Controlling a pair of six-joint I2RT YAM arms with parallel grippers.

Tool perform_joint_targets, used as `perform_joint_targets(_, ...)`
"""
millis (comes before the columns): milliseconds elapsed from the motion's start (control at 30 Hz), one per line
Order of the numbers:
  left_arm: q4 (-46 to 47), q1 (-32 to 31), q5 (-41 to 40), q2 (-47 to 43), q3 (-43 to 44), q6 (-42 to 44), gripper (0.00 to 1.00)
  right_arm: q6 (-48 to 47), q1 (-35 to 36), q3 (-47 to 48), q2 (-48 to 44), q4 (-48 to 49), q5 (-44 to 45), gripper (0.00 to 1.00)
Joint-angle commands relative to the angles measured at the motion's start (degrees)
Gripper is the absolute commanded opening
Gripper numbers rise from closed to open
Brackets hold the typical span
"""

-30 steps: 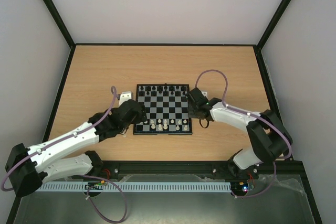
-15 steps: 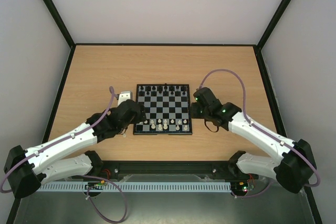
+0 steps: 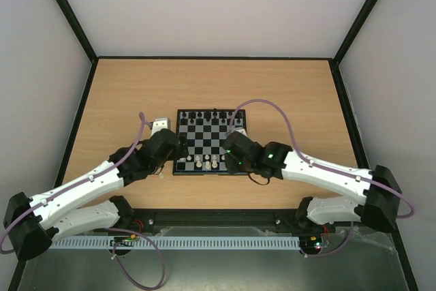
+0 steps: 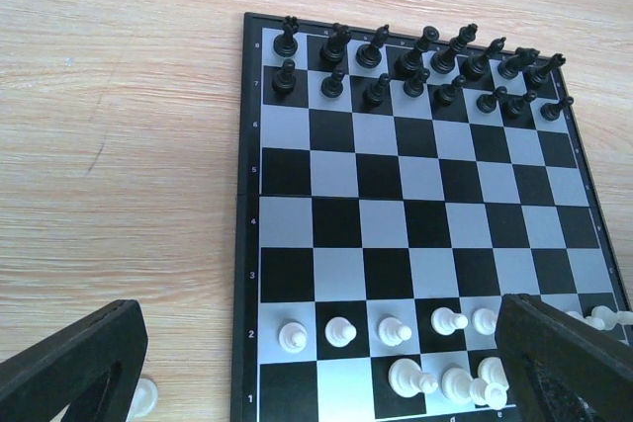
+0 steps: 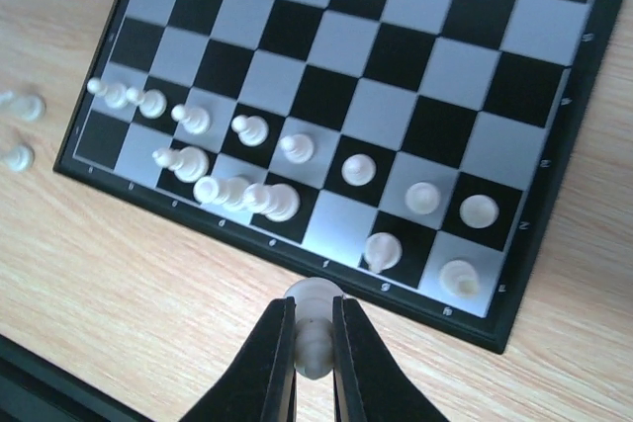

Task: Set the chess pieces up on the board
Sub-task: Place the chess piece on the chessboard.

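Jaws on right pinch white piece (image 5: 315, 297), type unclear; left jaws wide, partly cropped.

Table (image 4: 119, 145): pale wood grain, matt, with a few faint dark scuffs.
Board (image 4: 425, 180): smooth, low sheen on the black and grey-white checks. The rim looks like black plastic.
Black chessmen (image 4: 376, 91): glossy plastic.
Whitish chessmen (image 5: 358, 169): milky, slightly translucent plastic with a soft shine. The held chessman (image 5: 315, 301) looks the same.
My right fingers (image 5: 269, 358) and left fingers (image 4: 69, 368): matt black plastic, finely textured.
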Motion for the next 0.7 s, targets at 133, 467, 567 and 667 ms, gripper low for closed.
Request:
perform_joint_targets(133,-1.19,0.33,0.78,-2.9,-1.29,0.69,0.99,3.71,8.01,5.51,9.15,-2.54,5.69,0.02)
perform_joint_targets(467,-1.1,0.41,1.37,-3.76,-2.2,0.78,0.99,6.72,9.16,5.16,14.44,-2.65,11.39,0.04)
perform_joint_targets(567,-1.1,0.37,1.41,-4.17,-2.4,0.78,1.0,7.43,9.07,5.14,15.91,-2.22,12.9,0.07)
perform_joint_targets(667,-1.34,0.4,1.42,-4.59,-2.45,0.86,0.99,7.49,8.71,5.26,17.98,-1.72,13.26,0.08)
